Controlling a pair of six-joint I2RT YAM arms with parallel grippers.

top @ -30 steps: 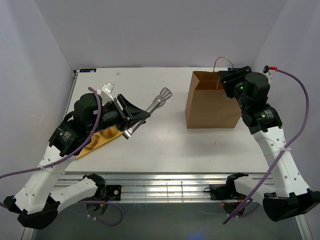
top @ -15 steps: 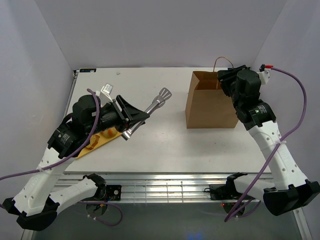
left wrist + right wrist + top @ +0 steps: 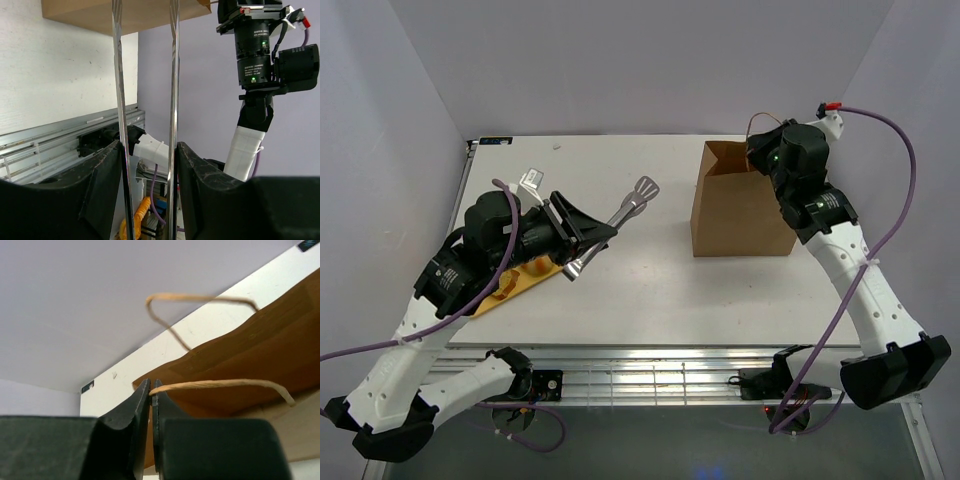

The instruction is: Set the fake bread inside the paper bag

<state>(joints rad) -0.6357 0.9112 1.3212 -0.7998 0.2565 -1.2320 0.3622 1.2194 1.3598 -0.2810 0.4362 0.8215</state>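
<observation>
The right tool (image 3: 151,386), clamped on the paper bag (image 3: 740,212) handle (image 3: 220,384) at upper right, had swung leftward. The left tool (image 3: 582,230) gripped tongs (image 3: 632,207); open worktop (image 3: 650,280) lay between.

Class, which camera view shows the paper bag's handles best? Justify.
The right wrist view: the near handle is pinched in the right claw and the far handle loops above it, both close up. The top view shows one thin loop over the paper bag; the left wrist view only a strip of bag.

Bare table (image 3: 655,275) between tongs (image 3: 634,205) and paper bag (image 3: 740,215)
</observation>
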